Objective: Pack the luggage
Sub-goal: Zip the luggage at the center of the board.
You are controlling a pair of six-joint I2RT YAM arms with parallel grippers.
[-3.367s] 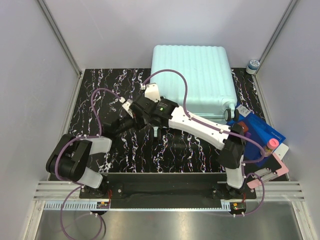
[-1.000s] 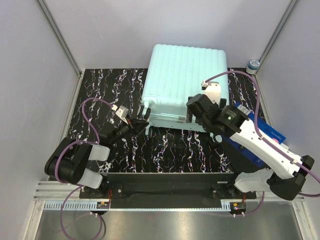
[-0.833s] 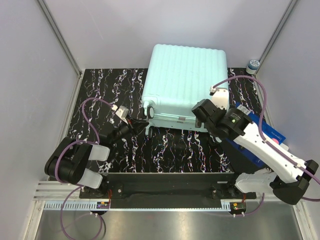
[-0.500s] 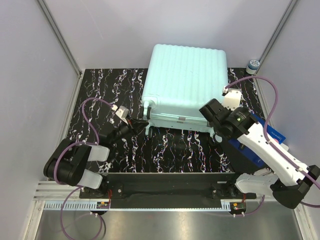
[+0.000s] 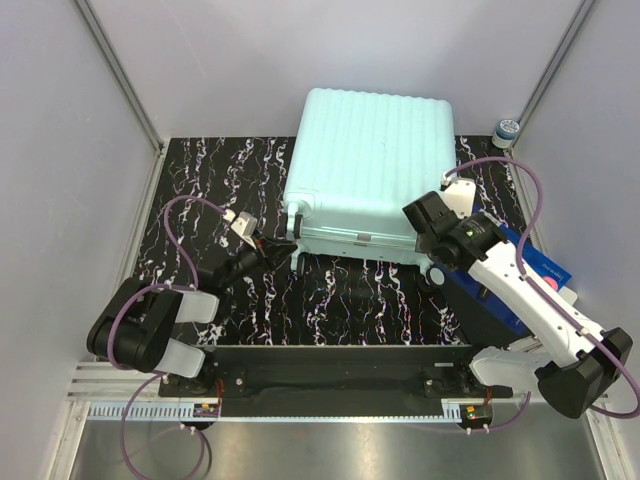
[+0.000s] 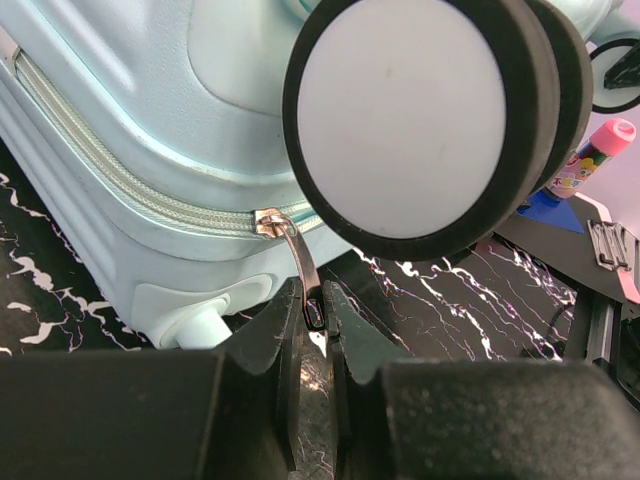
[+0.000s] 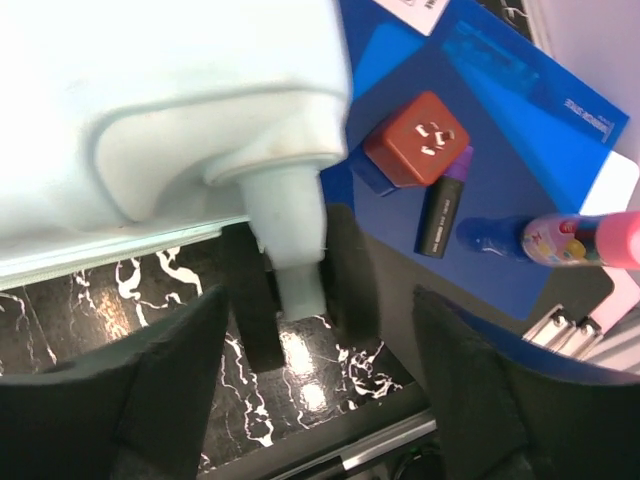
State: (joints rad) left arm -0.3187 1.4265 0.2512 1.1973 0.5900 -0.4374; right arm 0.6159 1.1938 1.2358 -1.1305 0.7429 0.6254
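The luggage, a mint-green ribbed suitcase, lies flat and zipped shut at the back middle of the table. My left gripper sits at its front left corner. In the left wrist view this gripper is shut on the metal zipper pull, just below a big caster wheel. My right gripper is at the front right corner. Its fingers stand wide apart on either side of the right caster stem without touching it, so this gripper is open.
A flat blue box lies right of the luggage, carrying a red cube, a black marker and a pink-capped bottle. A small jar stands at the back right corner. Grey walls enclose the black marbled table.
My right arm has swung right from the suitcase's front edge to its right caster, and its jaws have widened. The left gripper still holds the zipper pull.
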